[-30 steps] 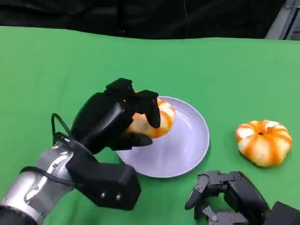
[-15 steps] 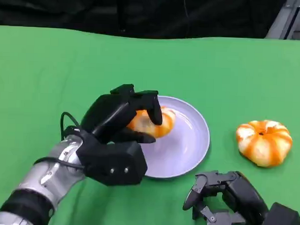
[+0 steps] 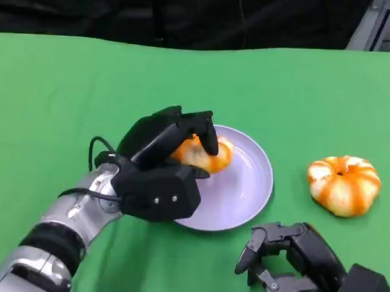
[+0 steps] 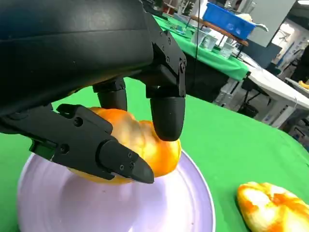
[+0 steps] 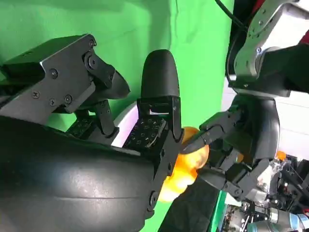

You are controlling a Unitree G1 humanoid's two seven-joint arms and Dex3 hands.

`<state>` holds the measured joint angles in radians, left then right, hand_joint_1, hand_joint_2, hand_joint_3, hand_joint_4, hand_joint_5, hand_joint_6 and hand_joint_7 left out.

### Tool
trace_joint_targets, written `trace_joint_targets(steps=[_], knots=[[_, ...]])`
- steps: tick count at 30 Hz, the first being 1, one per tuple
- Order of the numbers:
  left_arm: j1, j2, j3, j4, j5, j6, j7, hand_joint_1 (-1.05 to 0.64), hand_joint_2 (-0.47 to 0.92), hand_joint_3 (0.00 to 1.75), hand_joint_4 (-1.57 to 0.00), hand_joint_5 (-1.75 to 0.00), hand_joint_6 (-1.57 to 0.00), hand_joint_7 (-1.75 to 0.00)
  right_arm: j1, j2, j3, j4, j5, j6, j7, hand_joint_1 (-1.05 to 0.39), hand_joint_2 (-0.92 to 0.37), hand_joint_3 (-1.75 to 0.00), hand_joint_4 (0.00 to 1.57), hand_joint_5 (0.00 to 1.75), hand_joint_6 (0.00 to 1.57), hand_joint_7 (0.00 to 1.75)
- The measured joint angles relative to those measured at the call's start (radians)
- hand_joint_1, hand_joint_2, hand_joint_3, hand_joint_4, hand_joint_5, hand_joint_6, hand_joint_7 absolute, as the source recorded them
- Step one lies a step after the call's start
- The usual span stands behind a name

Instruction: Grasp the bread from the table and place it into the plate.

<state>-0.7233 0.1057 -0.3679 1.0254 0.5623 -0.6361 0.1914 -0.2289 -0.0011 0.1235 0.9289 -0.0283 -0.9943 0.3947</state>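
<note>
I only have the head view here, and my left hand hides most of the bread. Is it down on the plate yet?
Observer: The left wrist view shows the bread low over the plate, its underside at the plate's surface; I cannot tell if its weight is on it yet.
Operator: Is the hand gripping it?
Observer: Yes. In that view the left hand has a finger pressed on the bread's top and the thumb across its front.
Operator: What's my right hand doing?
Observer: The right hand holds nothing; the right wrist view shows its fingers apart over the green table.
</note>
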Motion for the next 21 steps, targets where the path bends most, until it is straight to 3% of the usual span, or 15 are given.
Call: trace_joint_targets(steps=[10,21], knots=[[-0.033,-0.031,-0.005,0.064,-0.009,-0.021,-0.024,-0.18,0.9,0.0,-0.51,-1.58,-0.56,-1.32,0.0,0.003,0.005,-0.007,-0.001,0.003,-0.004,0.07,-0.5,-1.13,1.0,1.36,1.01,1.02],[-0.04,-0.052,-0.006,0.077,-0.024,-0.036,-0.072,-0.11,0.86,0.0,-0.51,-1.57,-0.58,-1.27,0.002,0.005,0.021,-0.026,-0.011,0.015,-0.009,0.1,-0.5,-1.14,1.0,1.41,1.01,1.04]])
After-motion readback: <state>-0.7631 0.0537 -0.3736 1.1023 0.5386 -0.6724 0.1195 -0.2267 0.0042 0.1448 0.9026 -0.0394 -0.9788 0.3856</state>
